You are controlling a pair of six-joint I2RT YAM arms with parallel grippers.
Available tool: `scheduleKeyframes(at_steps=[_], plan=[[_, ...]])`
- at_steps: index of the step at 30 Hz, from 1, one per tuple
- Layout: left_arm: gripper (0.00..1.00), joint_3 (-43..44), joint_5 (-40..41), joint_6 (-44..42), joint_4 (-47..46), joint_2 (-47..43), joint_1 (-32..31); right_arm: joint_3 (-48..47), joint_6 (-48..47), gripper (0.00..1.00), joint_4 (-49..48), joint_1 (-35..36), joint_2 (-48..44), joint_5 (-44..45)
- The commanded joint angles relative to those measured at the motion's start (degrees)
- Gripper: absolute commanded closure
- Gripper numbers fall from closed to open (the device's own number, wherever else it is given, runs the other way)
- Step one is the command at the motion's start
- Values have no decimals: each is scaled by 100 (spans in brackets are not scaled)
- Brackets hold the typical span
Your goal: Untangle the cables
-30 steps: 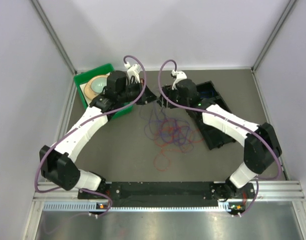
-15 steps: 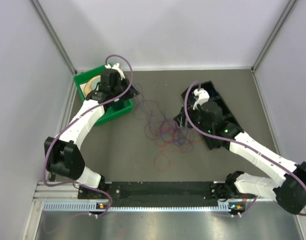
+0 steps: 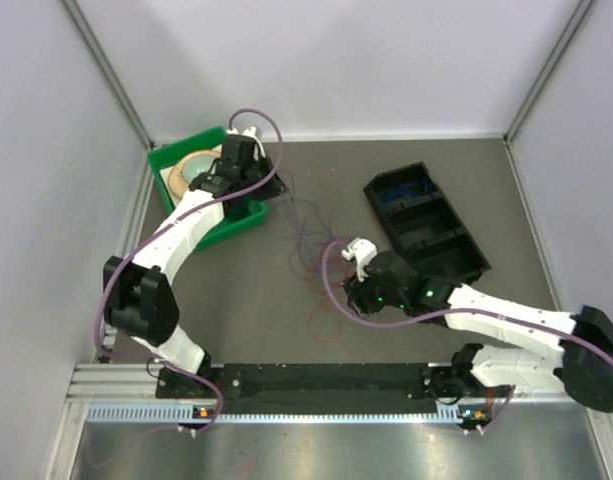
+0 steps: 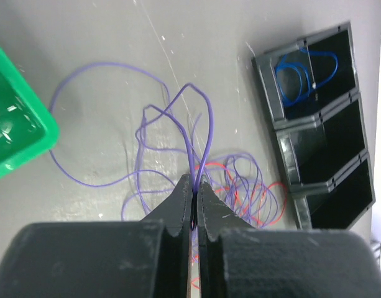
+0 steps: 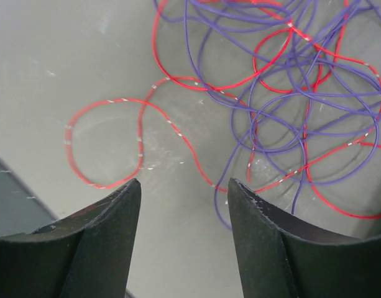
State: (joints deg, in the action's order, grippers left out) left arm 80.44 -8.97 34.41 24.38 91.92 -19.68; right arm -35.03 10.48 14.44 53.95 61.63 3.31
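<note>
Many thin, flexible wires in purple and red (image 3: 333,262) lie as 1 loose tangle on the grey table top (image 3: 236,300), about midway between the green plastic bin (image 3: 246,217) and the black 3-compartment tray (image 3: 431,228). 1 blue wire (image 4: 305,74) sits coiled in the tray's far compartment, apart from the rest.

From the tangle a doubled purple strand (image 4: 209,124) runs up into the left gripper (image 4: 194,183), whose fingers are pinched tight on it, close beside the bin. The right gripper (image 5: 184,189) hovers low over the near edge of the tangle with its fingers standing apart and nothing between them; 1 open red loop (image 5: 67,143) lies just to one side of the gap, with purple and red crossings on the other.

The main risk, as I judge it, is a pull by the left arm: the purple strands cross the red ones many times, so hauling on 1 end could drag the whole heap across the table or cinch the crossings into a hard knot. So fine a wire could also slip out of the pinch. If the right fingers close where colours overlap, they may trap 2 wires at once and fight the left arm; on a strand lying flat they may close on nothing. The raised purple loops could snag the bin's corner.
</note>
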Motion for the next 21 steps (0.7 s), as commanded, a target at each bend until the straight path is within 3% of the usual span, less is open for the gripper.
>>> scheduleKeyframes(at_steps=[1, 13, 19, 21], plan=[[100, -72, 142, -14, -47, -69, -80, -426, -494, 43, -204, 221, 753, 389], [100, -134, -122, 22, -162, -69, -80, -751, -776, 48, -714, 247, 1967, 662], [100, -152, -35, -57, -118, -104, -80, -813, -706, 63, -785, 256, 2222, 680], [100, -152, -8, -75, -109, -113, -71, -795, -662, 74, -793, 256, 2187, 697]])
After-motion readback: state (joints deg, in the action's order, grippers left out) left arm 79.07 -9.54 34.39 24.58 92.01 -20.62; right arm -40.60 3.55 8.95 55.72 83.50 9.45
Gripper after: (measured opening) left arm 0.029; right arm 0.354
